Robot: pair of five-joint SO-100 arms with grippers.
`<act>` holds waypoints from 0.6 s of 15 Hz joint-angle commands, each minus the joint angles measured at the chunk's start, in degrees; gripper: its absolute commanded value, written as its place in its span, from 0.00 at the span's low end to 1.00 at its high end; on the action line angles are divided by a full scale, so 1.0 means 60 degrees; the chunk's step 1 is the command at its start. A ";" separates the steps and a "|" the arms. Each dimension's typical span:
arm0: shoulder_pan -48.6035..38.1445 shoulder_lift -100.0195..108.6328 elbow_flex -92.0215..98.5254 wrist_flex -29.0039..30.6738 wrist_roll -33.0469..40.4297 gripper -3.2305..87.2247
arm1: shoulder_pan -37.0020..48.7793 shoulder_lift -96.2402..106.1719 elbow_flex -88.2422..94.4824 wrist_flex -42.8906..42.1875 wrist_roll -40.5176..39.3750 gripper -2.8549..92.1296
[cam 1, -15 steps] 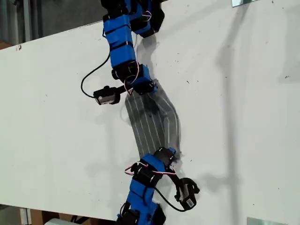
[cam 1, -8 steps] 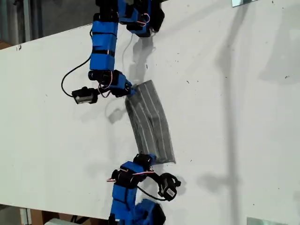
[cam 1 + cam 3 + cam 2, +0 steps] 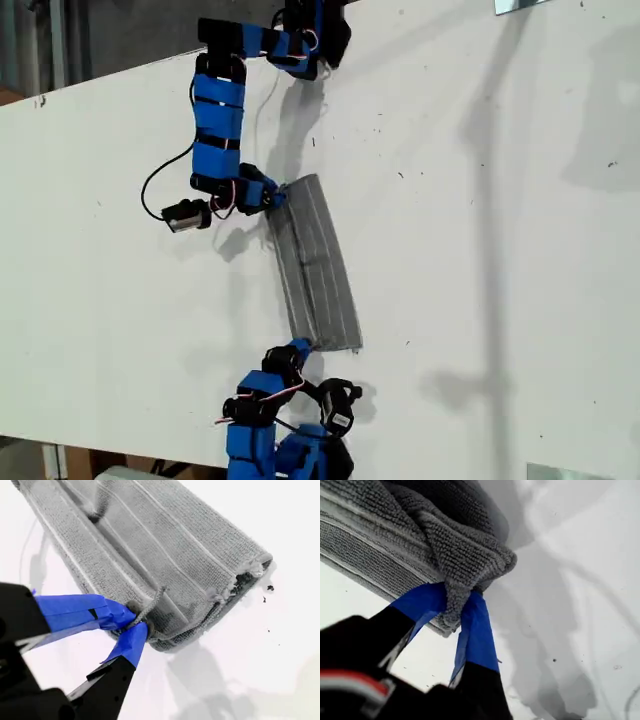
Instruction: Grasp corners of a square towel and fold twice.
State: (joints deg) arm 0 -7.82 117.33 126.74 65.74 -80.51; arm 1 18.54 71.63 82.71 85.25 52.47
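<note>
The towel (image 3: 315, 265) lies on the white table (image 3: 500, 250) as a narrow folded strip of grey cloth with thin white stripes. In the exterior view my first gripper (image 3: 278, 197) is at the strip's upper end, shut on a bunched corner (image 3: 470, 555) of the towel (image 3: 380, 535). My second gripper (image 3: 303, 347) is at the lower end, low to the table. It is shut (image 3: 136, 620) on a corner of the layered towel (image 3: 165, 545). That end's frayed edge (image 3: 240, 575) shows beside it.
Dark specks (image 3: 407, 343) dot the table near the towel's lower end. Metal plates sit at the exterior view's top right (image 3: 520, 4) and bottom right (image 3: 560, 472). The table's far edge (image 3: 100, 78) runs along the exterior view's upper left. Cables loop from both arms.
Both grippers have moved toward the exterior view's left with the towel's corners in them. The arched cloth has come down into a flat, narrower strip.
</note>
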 commanded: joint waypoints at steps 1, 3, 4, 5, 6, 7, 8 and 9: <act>0.0000 0.0264 0.0044 -0.0146 0.0117 0.04 | -0.0615 0.0249 -0.0703 0.0601 0.0249 0.03; 0.0264 0.0278 -0.0117 -0.0073 0.0132 0.04 | -0.1157 0.0762 -0.0747 0.1069 0.0454 0.03; 0.0366 0.0264 -0.0249 -0.0015 0.0176 0.04 | -0.1348 0.1040 -0.0718 0.1260 0.0571 0.03; 0.0483 0.0220 -0.0381 0.0073 0.0161 0.04 | -0.1465 0.1245 -0.0615 0.1392 0.0630 0.03; 0.0615 0.0205 -0.0513 0.0190 0.0146 0.04 | -0.1538 0.1348 -0.0410 0.1421 0.0718 0.03; 0.0762 0.0205 -0.0645 0.0322 0.0088 0.04 | -0.1626 0.1362 -0.0264 0.1392 0.0762 0.03; 0.0952 0.0190 -0.0762 0.0381 0.0029 0.04 | -0.1729 0.1304 -0.0146 0.1348 0.0806 0.03; 0.1084 0.0044 -0.0894 0.0425 -0.0015 0.04 | -0.1816 0.1216 -0.0088 0.1304 0.0850 0.03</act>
State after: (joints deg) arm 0 -2.99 117.16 124.19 67.15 -79.98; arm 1 8.35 75.76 82.27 93.08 56.87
